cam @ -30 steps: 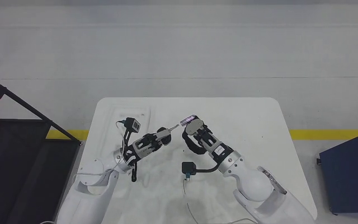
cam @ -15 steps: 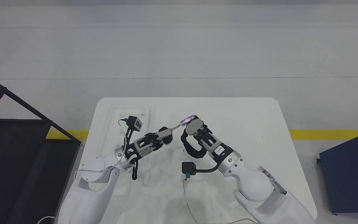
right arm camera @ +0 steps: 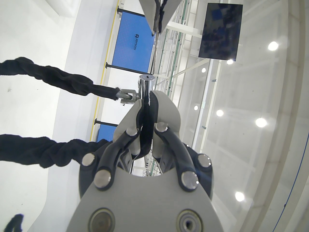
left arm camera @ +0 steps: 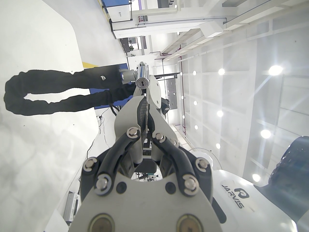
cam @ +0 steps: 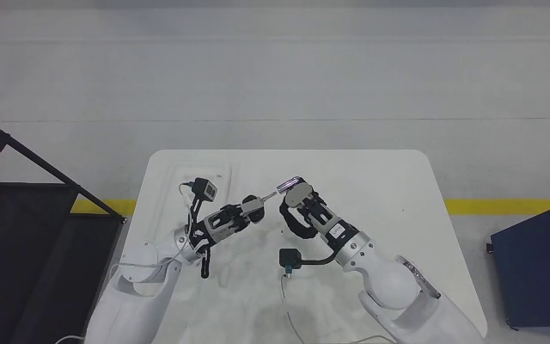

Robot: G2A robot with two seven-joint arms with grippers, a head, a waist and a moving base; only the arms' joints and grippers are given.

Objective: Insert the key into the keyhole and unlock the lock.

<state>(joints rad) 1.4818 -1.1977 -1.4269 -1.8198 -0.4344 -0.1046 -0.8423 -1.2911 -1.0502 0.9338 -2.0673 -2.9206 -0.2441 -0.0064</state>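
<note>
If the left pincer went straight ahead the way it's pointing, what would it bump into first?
Probably the lock, held by the right pincer. The left pincer grips the key, whose tip points at the lock's keyhole face; the gap is unclear.

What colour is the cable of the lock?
The cable is black; the right wrist view shows it best.
</note>
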